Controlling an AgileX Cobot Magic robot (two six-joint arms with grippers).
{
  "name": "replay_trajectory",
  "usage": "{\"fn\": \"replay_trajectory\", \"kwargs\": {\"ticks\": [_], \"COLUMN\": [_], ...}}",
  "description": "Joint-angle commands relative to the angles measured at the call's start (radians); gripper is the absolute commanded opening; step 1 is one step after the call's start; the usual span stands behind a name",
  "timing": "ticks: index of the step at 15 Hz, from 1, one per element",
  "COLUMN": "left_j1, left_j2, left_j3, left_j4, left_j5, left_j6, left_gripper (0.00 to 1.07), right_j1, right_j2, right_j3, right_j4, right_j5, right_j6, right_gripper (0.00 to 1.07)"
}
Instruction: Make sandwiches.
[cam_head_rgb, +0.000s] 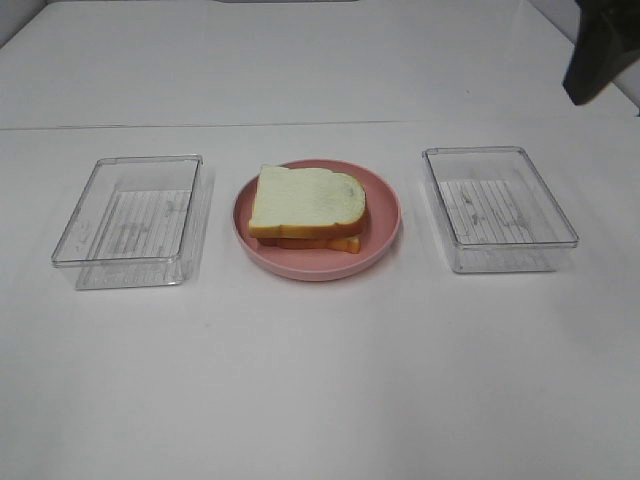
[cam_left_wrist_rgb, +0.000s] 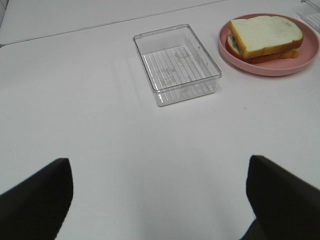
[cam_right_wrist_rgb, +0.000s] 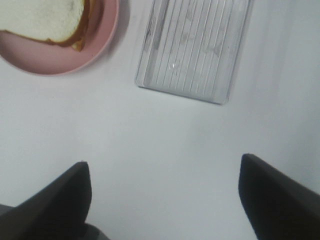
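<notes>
A sandwich stack (cam_head_rgb: 306, 206) lies on the round pink plate (cam_head_rgb: 385, 215) at the table's middle: a white bread slice with orange-brown crust on top, orange filling and a lower slice under it. It also shows in the left wrist view (cam_left_wrist_rgb: 265, 36) and partly in the right wrist view (cam_right_wrist_rgb: 47, 20). My left gripper (cam_left_wrist_rgb: 160, 200) is open and empty over bare table, well away from the plate. My right gripper (cam_right_wrist_rgb: 162, 195) is open and empty over bare table near the right tray. A dark part of the right arm (cam_head_rgb: 600, 55) shows at the far right.
An empty clear plastic tray (cam_head_rgb: 130, 218) stands left of the plate, also in the left wrist view (cam_left_wrist_rgb: 176, 63). A second empty clear tray (cam_head_rgb: 497, 208) stands right of the plate, also in the right wrist view (cam_right_wrist_rgb: 194, 47). The table is white.
</notes>
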Motion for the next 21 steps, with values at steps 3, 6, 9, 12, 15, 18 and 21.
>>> {"fn": "replay_trajectory", "kwargs": {"ticks": [3,6,9,12,15,18,21], "left_j1": [-0.002,-0.002,-0.002,-0.002,-0.002,-0.002,-0.002], "left_j2": [-0.022,-0.022,-0.022,-0.022,-0.022,-0.022,-0.022], "left_j3": [0.001,0.001,0.001,0.001,0.001,0.001,0.001], "left_j4": [-0.001,-0.002,-0.007,-0.041,-0.035,-0.041,-0.041], "left_j5": [-0.005,-0.005,-0.005,-0.006,-0.006,-0.006,-0.006], "left_j6": [-0.009,-0.009,0.0,0.042,0.04,0.037,0.037], "left_gripper": [0.89,0.89,0.89,0.89,0.89,0.89,0.89], "right_j1": [0.0,0.0,0.0,0.0,0.0,0.0,0.0], "right_j2": [-0.387,-0.612,-0.936,-1.157,-1.288,-1.292,-1.29], "right_j3": [0.399,0.619,0.779,0.818,0.844,0.844,0.844], "right_j4": [-0.002,-0.014,-0.002,0.02,0.046,0.07,0.07], "right_j5": [0.038,0.023,-0.063,-0.117,-0.147,-0.147,-0.147], "right_j6": [0.069,0.063,-0.048,-0.094,-0.137,-0.136,-0.136], "right_gripper": [0.76,0.76,0.76,0.76,0.76,0.76,0.76]}}
